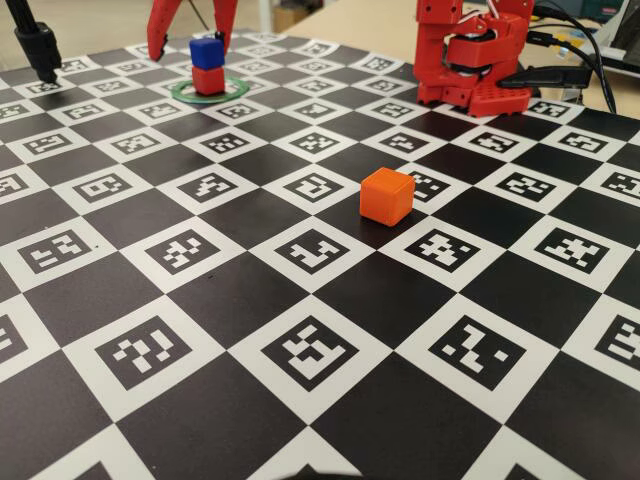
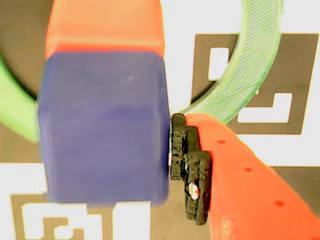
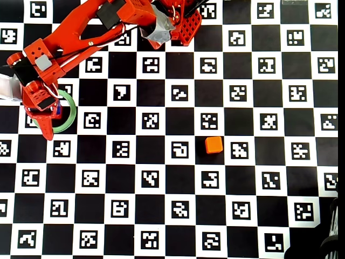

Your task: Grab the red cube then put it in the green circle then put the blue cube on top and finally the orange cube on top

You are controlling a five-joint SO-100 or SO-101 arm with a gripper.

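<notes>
The blue cube (image 1: 206, 52) sits on the red cube (image 1: 208, 80) inside the green circle (image 1: 180, 95) at the board's far left. My gripper (image 1: 188, 48) straddles the blue cube with its jaws spread. In the wrist view the blue cube (image 2: 102, 135) fills the left, with the red cube (image 2: 105, 25) under it and the green circle (image 2: 250, 65) around them. One black finger pad (image 2: 187, 165) stands right at the cube's side and the other finger is out of frame. The orange cube (image 1: 387, 195) lies alone mid-board, also in the overhead view (image 3: 214, 144). There the gripper (image 3: 46, 116) hides the stack.
The arm's red base (image 1: 470, 60) stands at the far right of the marker-printed checkerboard (image 1: 300, 350). A black stand (image 1: 40, 45) rises at the far left corner. Cables (image 1: 590, 50) run behind the base.
</notes>
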